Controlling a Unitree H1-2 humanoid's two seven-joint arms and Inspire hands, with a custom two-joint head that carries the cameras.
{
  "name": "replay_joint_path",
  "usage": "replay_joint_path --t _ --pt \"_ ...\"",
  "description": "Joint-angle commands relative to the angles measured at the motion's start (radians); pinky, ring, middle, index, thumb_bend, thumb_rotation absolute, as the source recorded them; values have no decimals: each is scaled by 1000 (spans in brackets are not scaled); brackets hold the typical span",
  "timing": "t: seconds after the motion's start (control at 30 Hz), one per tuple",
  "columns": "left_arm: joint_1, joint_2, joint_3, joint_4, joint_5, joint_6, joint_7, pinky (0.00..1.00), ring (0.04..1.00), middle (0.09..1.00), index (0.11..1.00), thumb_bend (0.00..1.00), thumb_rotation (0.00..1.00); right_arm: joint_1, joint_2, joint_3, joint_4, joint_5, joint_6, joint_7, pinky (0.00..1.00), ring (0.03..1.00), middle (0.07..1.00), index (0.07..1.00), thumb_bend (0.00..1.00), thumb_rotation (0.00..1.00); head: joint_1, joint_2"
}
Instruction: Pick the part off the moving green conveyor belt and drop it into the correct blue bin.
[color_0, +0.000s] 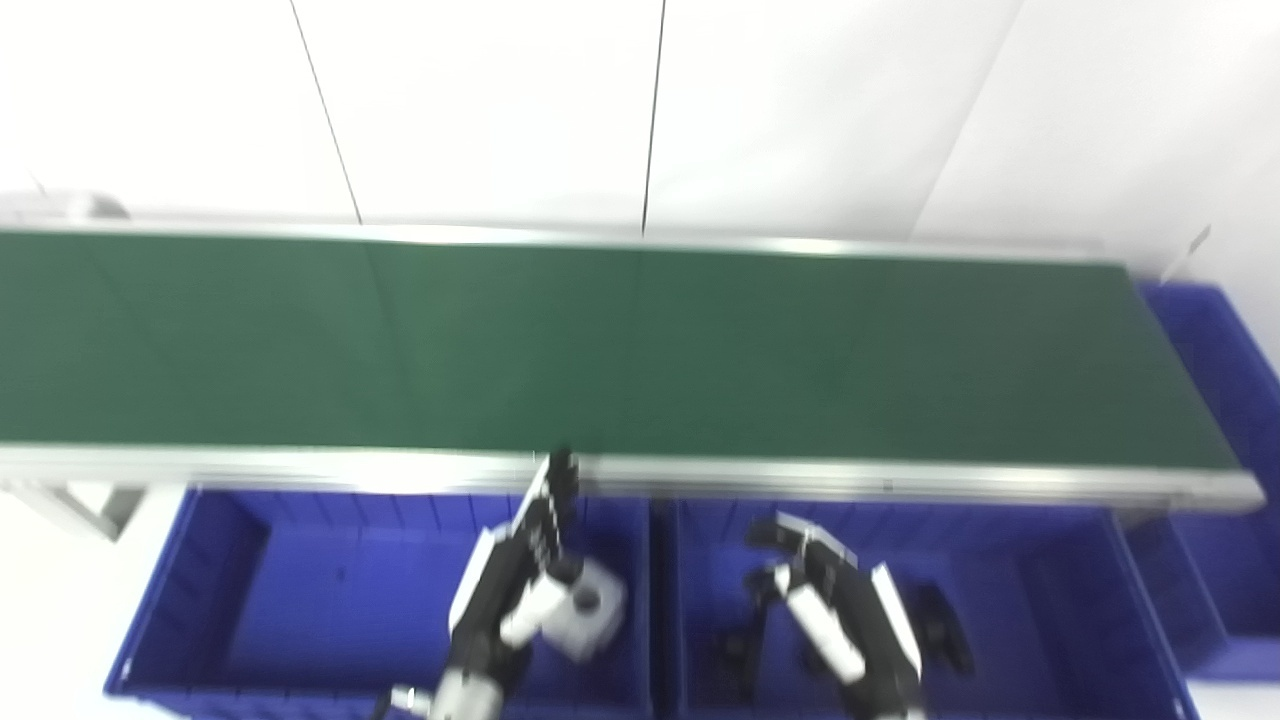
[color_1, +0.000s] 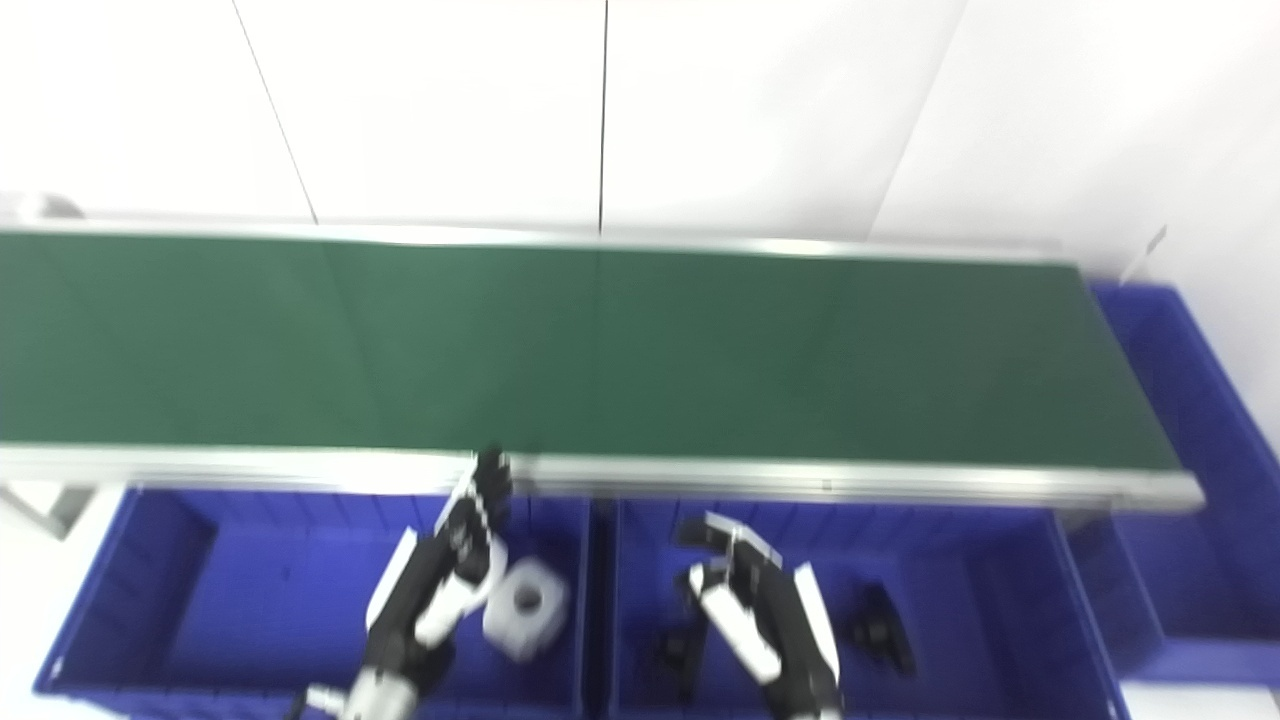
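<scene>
The green conveyor belt (color_0: 640, 350) carries no part in either view. A white-grey block with a round hole (color_0: 588, 605) is over the left blue bin (color_0: 300, 600), right beside the thumb of my left hand (color_0: 525, 570). That hand's fingers are stretched out toward the belt's near rail and do not wrap the block. The picture is too blurred to tell whether the thumb still touches the block. My right hand (color_0: 830, 590) hovers over the right blue bin (color_0: 1060, 590), its fingers apart and lightly curled, holding nothing.
Dark parts (color_0: 940, 625) lie on the floor of the right bin, with another dark part (color_0: 735, 650) near its left wall. A third blue bin (color_0: 1225, 400) stands past the belt's right end. The belt's metal rail (color_0: 300, 465) runs just above the bins.
</scene>
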Motion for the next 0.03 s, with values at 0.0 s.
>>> replay_joint_path --t 0.0 --pt "-9 -1 0 -4 -12 -48 -14 1000 1000 1000 987 860 775 -6 -4 6 -5 -1 -73 -11 525 590 739 720 709 803 1 1"
